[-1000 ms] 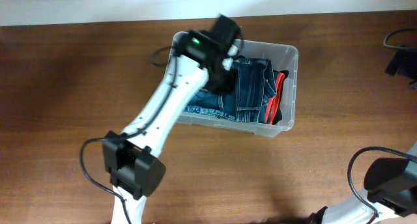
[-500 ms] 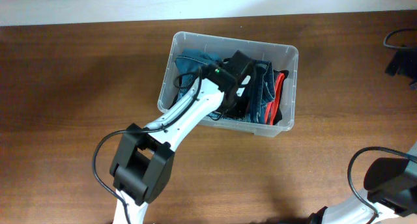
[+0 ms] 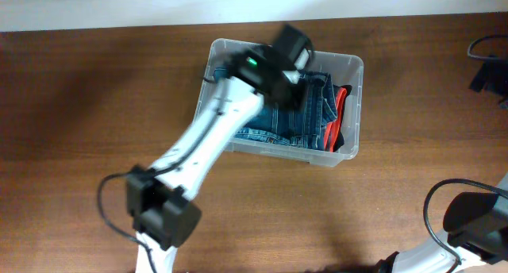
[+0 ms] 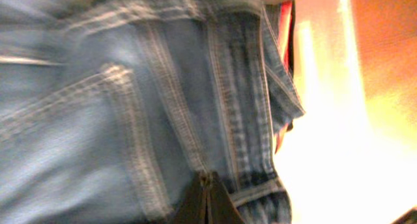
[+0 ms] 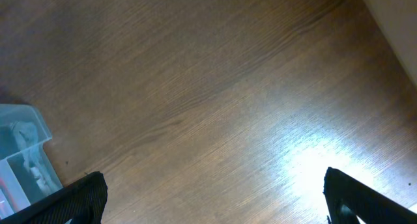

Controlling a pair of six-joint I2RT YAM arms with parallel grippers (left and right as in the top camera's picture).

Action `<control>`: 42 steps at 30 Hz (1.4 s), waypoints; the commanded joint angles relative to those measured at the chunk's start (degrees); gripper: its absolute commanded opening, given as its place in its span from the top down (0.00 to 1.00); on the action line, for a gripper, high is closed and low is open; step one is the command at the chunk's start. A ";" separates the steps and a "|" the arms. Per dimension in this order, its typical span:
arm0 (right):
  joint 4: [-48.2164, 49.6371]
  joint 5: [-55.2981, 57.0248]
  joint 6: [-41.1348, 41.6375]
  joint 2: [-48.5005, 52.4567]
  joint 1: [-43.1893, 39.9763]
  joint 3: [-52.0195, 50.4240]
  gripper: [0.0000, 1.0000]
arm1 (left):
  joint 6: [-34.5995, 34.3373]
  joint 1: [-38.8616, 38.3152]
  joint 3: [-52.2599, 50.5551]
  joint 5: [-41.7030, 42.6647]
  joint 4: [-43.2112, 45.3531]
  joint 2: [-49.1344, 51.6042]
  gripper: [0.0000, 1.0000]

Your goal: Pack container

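Denim fills most of what we see: folded blue jeans [image 3: 305, 114] lie inside the container [image 3: 357, 106], with a strip of red cloth [image 3: 332, 130] and something dark tucked against its right end wall. The container stands on the brown wooden desk [image 3: 79, 106], close to the far edge and about midway along it, its long sides running roughly left to right.

We see the left arm [image 3: 210, 138] reach up from the near edge and over the container's left half, its wrist blurred above the far rim. From the left wrist camera, the left gripper [image 4: 206, 201] has its two dark fingers pressed together with no gap between them. The tips sit right at a seam of the jeans, and we cannot tell whether any fabric is pinched there.

The right gripper [image 5: 225, 198] is spread wide and holds nothing, one finger in each lower corner of its own view, above bare wood. One clear corner of the container shows at the left edge of that view. In the overhead view, the right arm [image 3: 468, 217] sits at the near right corner of the desk, well apart from the container.
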 commanded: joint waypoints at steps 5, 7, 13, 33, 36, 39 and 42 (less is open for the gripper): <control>0.00 -0.11 0.20 0.07 -0.17 -0.31 0.01 | -6.80 12.72 5.49 -3.19 -6.08 -3.72 0.86; 0.00 -0.11 0.20 0.07 -0.17 -0.31 0.01 | -7.41 15.34 5.49 -1.46 -6.10 -2.80 0.50; 0.00 -0.11 0.20 0.07 -0.17 -0.31 0.01 | -7.63 21.20 5.49 6.43 -3.87 0.37 0.24; 0.00 -0.11 0.20 0.07 -0.17 -0.31 0.02 | -11.43 21.20 5.49 7.37 -1.49 13.22 0.27; 0.00 -0.11 0.20 0.07 -0.17 -0.31 0.01 | -11.43 21.03 5.51 8.13 -0.87 13.92 0.30; 0.00 -0.11 0.20 0.07 -0.17 -0.31 0.01 | -11.43 20.33 5.51 8.11 0.22 14.27 0.40; 0.00 -0.11 0.20 0.07 -0.17 -0.31 0.02 | -11.43 19.87 5.49 8.11 1.55 14.27 0.51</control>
